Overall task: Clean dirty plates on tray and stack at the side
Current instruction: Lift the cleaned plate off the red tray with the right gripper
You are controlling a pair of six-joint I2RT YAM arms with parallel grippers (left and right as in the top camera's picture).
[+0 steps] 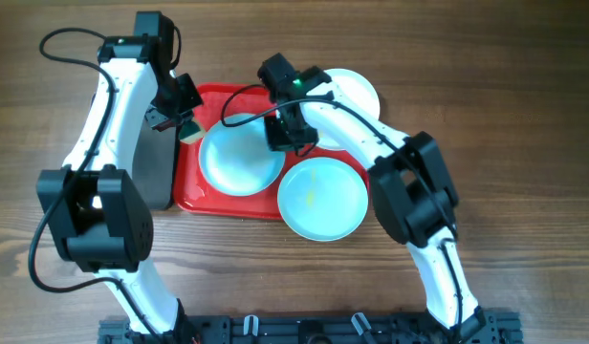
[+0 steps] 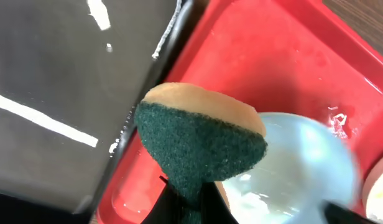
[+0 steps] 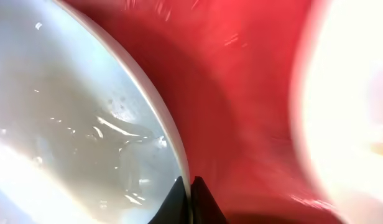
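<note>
Glossy red plastic tray (image 1: 192, 189), shiny wet turquoise plate (image 1: 239, 155), rough green sponge (image 2: 198, 142), wood-grain table (image 1: 524, 96)

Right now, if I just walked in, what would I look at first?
Probably the bright red tray in the middle, with a pale blue plate on it. The left gripper holds a green-and-yellow sponge over the tray's left end, while the right gripper pinches that plate's rim. A second blue plate sits at the tray's near right corner, and a white plate lies by its far right corner.
</note>
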